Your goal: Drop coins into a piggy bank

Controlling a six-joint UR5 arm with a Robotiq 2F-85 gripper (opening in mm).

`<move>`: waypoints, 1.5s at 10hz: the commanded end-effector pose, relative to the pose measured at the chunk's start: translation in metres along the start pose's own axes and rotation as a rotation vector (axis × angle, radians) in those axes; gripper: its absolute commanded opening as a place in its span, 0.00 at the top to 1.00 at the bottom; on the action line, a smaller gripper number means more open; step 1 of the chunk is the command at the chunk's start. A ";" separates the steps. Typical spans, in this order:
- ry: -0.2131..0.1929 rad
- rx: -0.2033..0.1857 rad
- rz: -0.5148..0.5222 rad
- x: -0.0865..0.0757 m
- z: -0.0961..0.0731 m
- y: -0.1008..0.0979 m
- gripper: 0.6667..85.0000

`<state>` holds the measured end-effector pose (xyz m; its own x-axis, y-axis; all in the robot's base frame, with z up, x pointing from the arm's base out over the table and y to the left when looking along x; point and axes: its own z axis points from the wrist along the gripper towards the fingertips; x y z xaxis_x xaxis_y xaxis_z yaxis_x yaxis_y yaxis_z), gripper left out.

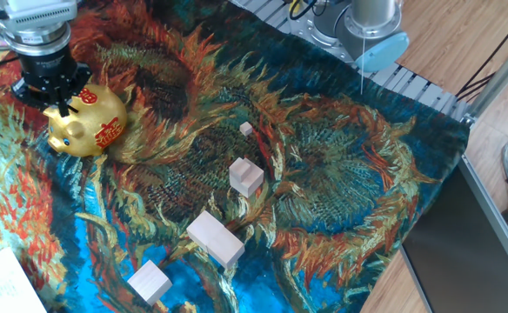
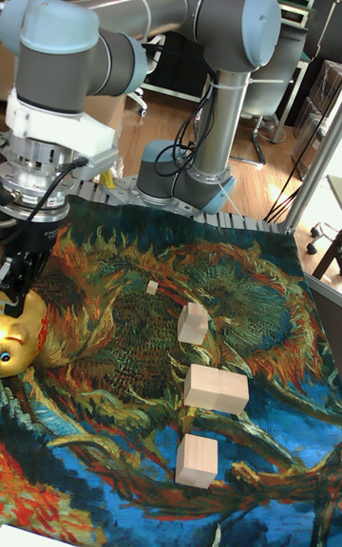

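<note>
The shiny gold piggy bank (image 1: 93, 130) with red markings stands on the patterned cloth at the far left, snout toward the left. My gripper (image 1: 63, 103) hangs straight down over its back, fingertips just above the top of the pig. In the tall fixed view the gripper (image 2: 17, 281) sits at the left edge over the piggy bank (image 2: 17, 343), which is partly cut off. The fingers look close together, but the gap between them is not clear. No coins show in either view.
Pale wooden blocks lie mid-cloth: a tiny one (image 1: 246, 129), a cube (image 1: 246, 176), a larger block (image 1: 215, 239) and a cube (image 1: 149, 282) near the front. The arm's base (image 1: 371, 26) stands at the back. White paper (image 1: 2, 287) lies front left.
</note>
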<state>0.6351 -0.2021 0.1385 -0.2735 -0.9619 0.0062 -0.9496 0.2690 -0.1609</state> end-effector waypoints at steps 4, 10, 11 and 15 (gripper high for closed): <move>-0.023 -0.016 0.000 -0.001 0.002 0.006 0.99; -0.029 -0.016 -0.005 0.001 0.006 0.012 0.99; -0.028 -0.015 -0.005 0.003 0.007 0.012 0.99; -0.035 -0.017 -0.012 0.007 0.008 0.014 0.99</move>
<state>0.6211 -0.2057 0.1278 -0.2562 -0.9666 -0.0117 -0.9564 0.2552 -0.1423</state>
